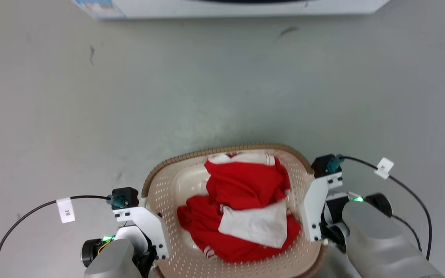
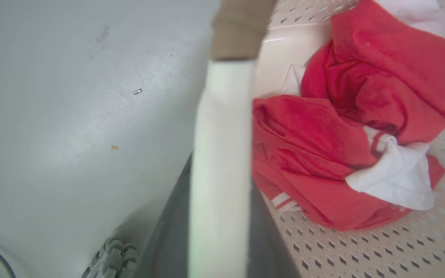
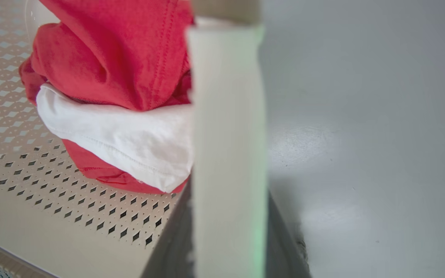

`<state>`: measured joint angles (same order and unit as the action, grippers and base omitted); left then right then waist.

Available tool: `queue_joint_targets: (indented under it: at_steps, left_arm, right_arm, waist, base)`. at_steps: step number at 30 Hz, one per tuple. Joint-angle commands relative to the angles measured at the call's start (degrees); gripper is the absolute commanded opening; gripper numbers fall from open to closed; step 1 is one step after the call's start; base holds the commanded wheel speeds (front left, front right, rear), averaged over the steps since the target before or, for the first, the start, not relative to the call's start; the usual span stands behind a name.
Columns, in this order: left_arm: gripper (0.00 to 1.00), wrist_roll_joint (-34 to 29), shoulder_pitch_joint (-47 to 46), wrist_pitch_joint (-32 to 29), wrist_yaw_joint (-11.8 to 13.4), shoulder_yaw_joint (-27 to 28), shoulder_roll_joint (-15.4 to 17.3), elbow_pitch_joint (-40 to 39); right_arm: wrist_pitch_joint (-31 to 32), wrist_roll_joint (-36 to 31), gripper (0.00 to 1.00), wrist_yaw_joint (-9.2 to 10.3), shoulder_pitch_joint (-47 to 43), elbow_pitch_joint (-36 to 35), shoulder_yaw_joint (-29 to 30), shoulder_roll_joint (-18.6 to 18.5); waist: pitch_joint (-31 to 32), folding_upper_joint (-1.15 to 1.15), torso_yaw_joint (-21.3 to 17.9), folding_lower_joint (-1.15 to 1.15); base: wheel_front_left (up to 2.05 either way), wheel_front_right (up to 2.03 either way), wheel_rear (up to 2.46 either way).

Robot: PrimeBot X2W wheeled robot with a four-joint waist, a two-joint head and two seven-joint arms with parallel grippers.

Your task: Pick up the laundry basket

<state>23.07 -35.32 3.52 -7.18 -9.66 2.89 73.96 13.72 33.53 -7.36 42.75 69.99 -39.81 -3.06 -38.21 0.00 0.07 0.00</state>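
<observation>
The laundry basket (image 1: 226,150) is cream with perforated walls and a brown woven-look rim; it stands low in the head view, holding red and white clothes (image 1: 245,204). My left gripper (image 1: 160,235) grips its left rim and my right gripper (image 1: 310,216) its right rim. In the left wrist view the rim edge runs up between the dark fingers of the left gripper (image 2: 220,231), with the basket's wall (image 2: 361,251) to the right. The right wrist view shows the right gripper (image 3: 226,231) clamped the same way, with the basket's wall (image 3: 52,193) on the left.
The white washing machine (image 1: 245,7) stands along the top edge of the head view, across a stretch of grey floor (image 1: 222,96). Black cables with white tags (image 1: 66,210) loop out from both wrists.
</observation>
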Motion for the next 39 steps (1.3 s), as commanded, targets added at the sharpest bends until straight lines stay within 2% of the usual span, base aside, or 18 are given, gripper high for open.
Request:
queue_joint_targets:
  at_steps: [1, 11, 25, 32, 39]
  left_arm:
    - [0.0, -0.2, 0.5, -1.2, -0.2, -0.9, 0.0, -0.2]
    - [0.0, 1.2, -0.3, -11.5, -0.4, -4.6, -0.3, -0.3]
    - [0.0, 5.3, -2.8, -25.8, -0.4, -8.3, 0.4, -0.5]
    - [0.0, 7.6, -4.1, -32.8, -0.4, -10.7, 0.4, -1.2]
    - [0.0, 9.4, -2.7, -35.5, -0.4, -12.4, 0.4, -1.3]
  right_arm:
    - [1.3, 1.0, 0.0, -0.27, -1.5, -0.5, -0.9, 0.4]
    - [8.7, 8.2, 0.0, -0.49, -4.4, -1.4, -3.4, 0.7]
    - [20.5, 17.2, 0.0, -0.5, -5.2, -1.6, -3.7, 0.2]
    - [27.4, 19.4, 0.0, -0.5, -3.5, -1.4, -5.0, -2.0]
    - [31.1, 20.2, 0.0, -0.5, -3.7, -0.9, -6.6, -3.6]
  waist:
    - [5.0, 0.0, -0.6, 0.0]
    - [15.4, 0.0, -1.5, 0.0]
    - [25.4, 0.0, -2.4, 0.0]
    - [29.1, 0.0, -2.3, 0.0]
    - [34.1, 0.0, -1.8, 0.0]
  base:
    - [0.0, 0.0, 0.0]
    - [0.0, 0.0, 0.0]
    - [0.0, 0.0, 0.0]
    - [0.0, 0.0, 0.0]
    - [0.0, 0.0, 0.0]
